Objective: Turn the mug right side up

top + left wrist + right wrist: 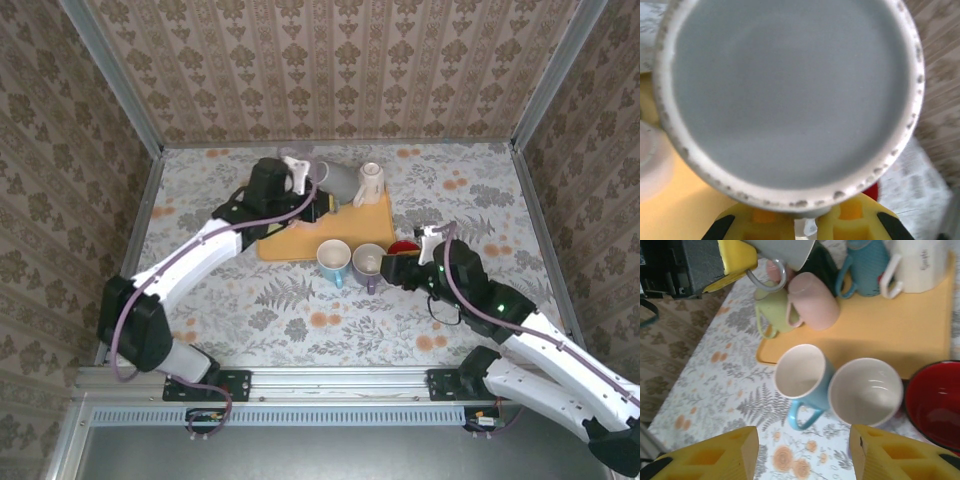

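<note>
The grey mug [337, 180] is gripped at its handle by the left gripper [300, 176], whose yellow fingers [765, 225] are clenched on it. The grey mug is held tipped on its side above the far middle part of the tray [372, 228], to the right of a pink mug [812, 300] and a green mug [772, 315] standing upside down there. A teal mug [867, 262] and a white mug [371, 183] are seen at the tray's far edge. A blue mug [334, 260] and a pale mug [369, 262] are stood upright on the table [250, 320] just in front of the tray, touching each other, with a red mug [402, 247] beside them. The right gripper [418, 256] is held released near the red mug, nothing between its fingers [715, 455].
</note>
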Robot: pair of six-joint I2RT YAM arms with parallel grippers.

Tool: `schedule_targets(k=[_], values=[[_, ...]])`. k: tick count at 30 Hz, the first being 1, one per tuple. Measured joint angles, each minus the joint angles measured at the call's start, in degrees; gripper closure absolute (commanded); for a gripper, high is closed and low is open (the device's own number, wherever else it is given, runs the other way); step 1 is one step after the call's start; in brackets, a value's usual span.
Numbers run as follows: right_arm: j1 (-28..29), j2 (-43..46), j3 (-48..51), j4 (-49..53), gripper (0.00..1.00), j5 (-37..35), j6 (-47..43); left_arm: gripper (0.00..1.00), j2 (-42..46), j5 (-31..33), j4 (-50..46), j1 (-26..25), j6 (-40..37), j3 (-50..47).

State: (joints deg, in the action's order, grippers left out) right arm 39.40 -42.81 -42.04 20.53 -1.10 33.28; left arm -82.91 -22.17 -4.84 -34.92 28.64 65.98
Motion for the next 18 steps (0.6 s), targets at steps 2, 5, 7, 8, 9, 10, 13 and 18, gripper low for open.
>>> schedule_targets(k=[2,5,7,8,9,10,13,18], values=[[-0.9,-1.6,-0.4,-2.6,0.47,4.0,1.3,1.0,2.6,-4.0,9.7,1.6,5.6,-5.9],[-3.3,-3.9,-0.5,-7.8,0.43,11.0,4.9,1.0,3.7,-8.5,22.7,2.7,14.0,-12.1],[-5.6,-6.1,-0.5,-13.1,0.4,16.2,8.7,1.0,3.8,-10.9,30.8,2.6,19.4,-15.3],[-6.8,-7.5,-0.5,-16.4,0.37,18.8,11.2,1.0,3.8,-11.9,35.4,2.6,22.7,-16.9],[-7.6,-8.6,-0.5,-19.1,0.36,20.7,12.9,1.0,3.8,-12.7,38.9,2.5,25.4,-18.0],[-8.5,-10.1,-0.5,-22.4,0.34,22.9,15.1,1.0,3.8,-13.5,43.0,2.4,28.5,-19.1],[-10.0,-13.9,-0.7,-29.0,0.31,27.8,19.4,1.0,3.8,-14.8,53.8,2.2,36.2,-21.0],[-10.3,-18.2,-2.9,-34.8,0.32,32.0,23.0,1.0,3.8,-15.3,66.1,1.2,44.0,-21.7]])
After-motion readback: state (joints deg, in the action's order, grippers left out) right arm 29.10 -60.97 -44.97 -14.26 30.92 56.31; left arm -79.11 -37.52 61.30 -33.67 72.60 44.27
